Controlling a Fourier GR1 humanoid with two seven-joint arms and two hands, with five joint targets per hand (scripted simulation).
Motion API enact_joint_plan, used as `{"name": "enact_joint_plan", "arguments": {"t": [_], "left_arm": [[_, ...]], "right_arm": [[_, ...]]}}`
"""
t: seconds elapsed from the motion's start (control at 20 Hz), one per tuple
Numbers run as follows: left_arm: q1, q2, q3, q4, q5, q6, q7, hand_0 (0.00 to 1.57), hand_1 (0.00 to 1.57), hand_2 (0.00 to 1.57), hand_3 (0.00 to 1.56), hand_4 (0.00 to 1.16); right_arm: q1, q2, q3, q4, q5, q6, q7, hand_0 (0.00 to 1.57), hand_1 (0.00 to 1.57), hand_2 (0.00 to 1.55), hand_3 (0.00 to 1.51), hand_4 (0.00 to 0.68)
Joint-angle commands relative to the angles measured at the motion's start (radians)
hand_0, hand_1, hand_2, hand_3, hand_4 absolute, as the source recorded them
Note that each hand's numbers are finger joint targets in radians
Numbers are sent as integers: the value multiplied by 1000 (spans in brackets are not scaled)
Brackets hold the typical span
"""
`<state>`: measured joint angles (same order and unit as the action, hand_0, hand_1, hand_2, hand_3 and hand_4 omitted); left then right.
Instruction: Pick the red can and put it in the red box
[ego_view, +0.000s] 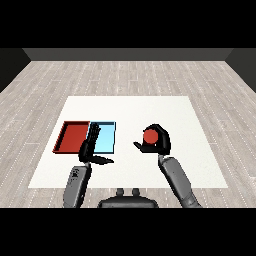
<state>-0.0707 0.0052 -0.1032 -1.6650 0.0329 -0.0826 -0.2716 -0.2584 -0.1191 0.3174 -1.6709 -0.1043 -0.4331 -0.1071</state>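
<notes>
Can, red (150, 135), sits enclosed in right robot hand (161, 142), fingers curled round it; left robot hand (91, 145) upright, fingers straight.

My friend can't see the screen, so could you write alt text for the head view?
The right robot hand is curled round a red can, to the right of two trays on a white table. The red tray lies left of the blue tray; the left robot hand, fingers straight, overlaps the blue tray.
</notes>
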Motion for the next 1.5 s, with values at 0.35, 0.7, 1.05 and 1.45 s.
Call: {"name": "enact_joint_plan", "arguments": {"t": [0.35, 0.7, 1.05, 1.45], "left_arm": [[-38, -5, -181, 2, -37, 96, 89, 0, 0, 0, 0, 0], [-216, -5, -192, 104, 55, 134, 178, 0, 0, 0, 0, 0], [-170, -5, -291, 246, 97, 161, 52, 0, 0, 0, 0, 0], [-169, -5, -377, 288, 166, 188, 36, 0, 0, 0, 0, 0]], "right_arm": [[-127, 118, -5, 71, 91, -45, -15, 1571, 1571, 1469, 1415, 650], [-79, 119, 11, -8, 109, -34, 5, 1571, 1571, 1481, 1424, 636], [-131, 119, 45, 103, 91, -50, -91, 1571, 1571, 1476, 1412, 655], [-144, 119, 6, 62, 91, -5, -12, 1571, 1571, 1481, 1417, 650]]}}
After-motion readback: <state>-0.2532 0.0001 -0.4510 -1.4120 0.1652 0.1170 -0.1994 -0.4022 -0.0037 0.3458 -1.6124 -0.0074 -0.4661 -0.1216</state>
